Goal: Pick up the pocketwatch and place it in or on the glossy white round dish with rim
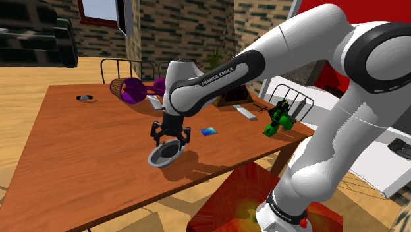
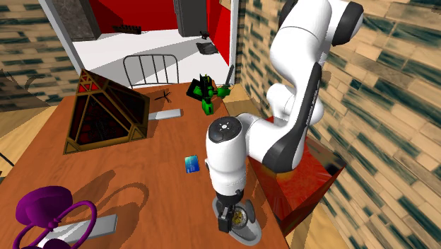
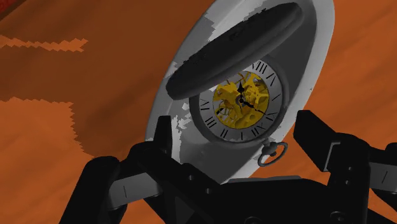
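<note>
At the edge of the brown table (image 1: pixel 79 165) nearest the stand, I have the gripper (image 1: pixel 170 140) poised straight over the glossy white rimmed dish (image 1: pixel 157 160). In the wrist view its two black fingers (image 3: pixel 162 137) stand spread, with nothing clasped. The pocketwatch (image 3: pixel 240 102) lies in the dish directly beyond them, touching neither finger. By my reading the placement is done.

What matters for my next move is that the watch sits dead ahead along the gripper's approach line. Its crown (image 3: pixel 272 153) is towards the palm and its open dark lid (image 3: pixel 235 51) is on the far side. That long axis runs roughly crosswise to the line between the fingers, so I judge that backing straight away should clear it.

The arm's link reads "FRANKA EMIKA" (image 1: pixel 209 80). The watch dial carries Roman numerals around its gold works.
</note>
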{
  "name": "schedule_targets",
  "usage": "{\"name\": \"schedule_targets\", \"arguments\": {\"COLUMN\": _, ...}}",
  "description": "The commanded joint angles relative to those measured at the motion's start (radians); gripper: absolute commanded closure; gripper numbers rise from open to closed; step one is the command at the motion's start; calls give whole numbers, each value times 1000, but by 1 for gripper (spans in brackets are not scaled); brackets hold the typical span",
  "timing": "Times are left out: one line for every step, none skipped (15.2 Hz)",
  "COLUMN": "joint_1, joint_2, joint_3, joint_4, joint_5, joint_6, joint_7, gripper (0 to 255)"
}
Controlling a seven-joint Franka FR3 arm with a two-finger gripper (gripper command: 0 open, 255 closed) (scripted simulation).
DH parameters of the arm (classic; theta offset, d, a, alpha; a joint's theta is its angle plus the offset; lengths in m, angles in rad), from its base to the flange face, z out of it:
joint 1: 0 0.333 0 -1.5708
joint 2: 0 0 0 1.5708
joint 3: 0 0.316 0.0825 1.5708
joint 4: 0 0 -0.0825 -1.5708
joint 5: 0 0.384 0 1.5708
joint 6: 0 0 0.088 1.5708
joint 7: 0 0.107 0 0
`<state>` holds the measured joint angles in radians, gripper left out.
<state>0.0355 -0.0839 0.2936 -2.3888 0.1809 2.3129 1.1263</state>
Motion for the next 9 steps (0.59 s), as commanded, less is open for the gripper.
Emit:
{"name": "schedule_targets", "arguments": {"joint_1": 0, "joint_2": 1, "joint_3": 0, "joint_4": -2, "joint_5": 0, "joint_6": 1, "joint_7": 0, "gripper": 0}}
{"name": "schedule_targets", "arguments": {"joint_1": 0, "joint_2": 1, "joint_3": 0, "joint_4": -2, "joint_5": 0, "joint_6": 1, "joint_7": 1, "gripper": 0}}
{"name": "schedule_targets", "arguments": {"joint_1": -1, "joint_2": 0, "joint_3": -1, "joint_4": 3, "joint_5": -1, "joint_6": -5, "joint_7": 0, "gripper": 0}}
{"name": "schedule_targets", "arguments": {"joint_1": -2, "joint_2": -22, "joint_3": -4, "joint_4": 17, "joint_5": 2, "joint_6": -40, "joint_7": -2, "gripper": 0}}
{"name": "schedule_targets", "arguments": {"joint_1": -4, "joint_2": -42, "joint_3": -8, "joint_4": 32, "joint_5": 3, "joint_6": -76, "joint_7": -5, "gripper": 0}}
{"name": "schedule_targets", "arguments": {"joint_1": -6, "joint_2": -61, "joint_3": -11, "joint_4": 49, "joint_5": 4, "joint_6": -112, "joint_7": -6, "gripper": 0}}
{"name": "schedule_targets", "arguments": {"joint_1": -8, "joint_2": -75, "joint_3": -15, "joint_4": 63, "joint_5": 5, "joint_6": -139, "joint_7": -8, "gripper": 0}}
{"name": "schedule_targets", "arguments": {"joint_1": -8, "joint_2": -75, "joint_3": -15, "joint_4": 63, "joint_5": 5, "joint_6": -139, "joint_7": -8, "gripper": 0}}
{"name": "schedule_targets", "arguments": {"joint_1": -8, "joint_2": -75, "joint_3": -15, "joint_4": 62, "joint_5": 5, "joint_6": -139, "joint_7": -8, "gripper": 0}}
